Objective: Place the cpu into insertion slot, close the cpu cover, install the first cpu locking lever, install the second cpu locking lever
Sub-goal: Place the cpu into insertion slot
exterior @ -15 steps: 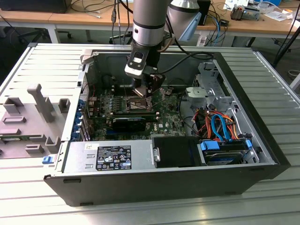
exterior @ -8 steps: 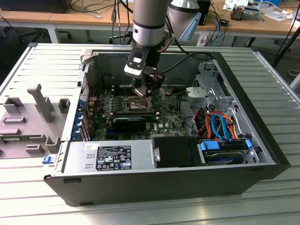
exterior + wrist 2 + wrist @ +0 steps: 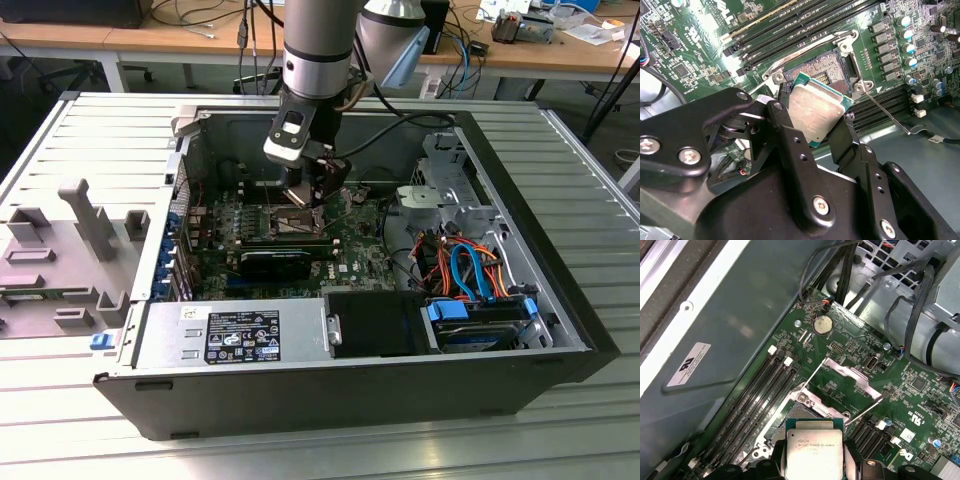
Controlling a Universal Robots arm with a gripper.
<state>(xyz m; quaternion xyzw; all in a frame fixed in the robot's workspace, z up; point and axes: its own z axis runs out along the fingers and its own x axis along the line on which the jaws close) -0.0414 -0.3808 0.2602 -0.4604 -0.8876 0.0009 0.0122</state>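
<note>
Gripper (image 3: 812,125) is clamped on the cpu (image 3: 817,110). Fingers (image 3: 785,125) pinch two opposite edges, metal top faces cam in both wrist views. Cpu is tilted, sitting just over the slot (image 3: 829,75), not seated. Slot contacts partly visible past its edge; can't tell if a corner touches. Cover (image 3: 852,376) is flipped up open, btw slot and coin battery (image 3: 822,325). Two thin wire levers (image 3: 864,411) are unlatched, angled out from the slot. Ext view: arm is down inside the open pc case (image 3: 300,400), gripper over the green board (image 3: 355,245) near its middle.
</note>
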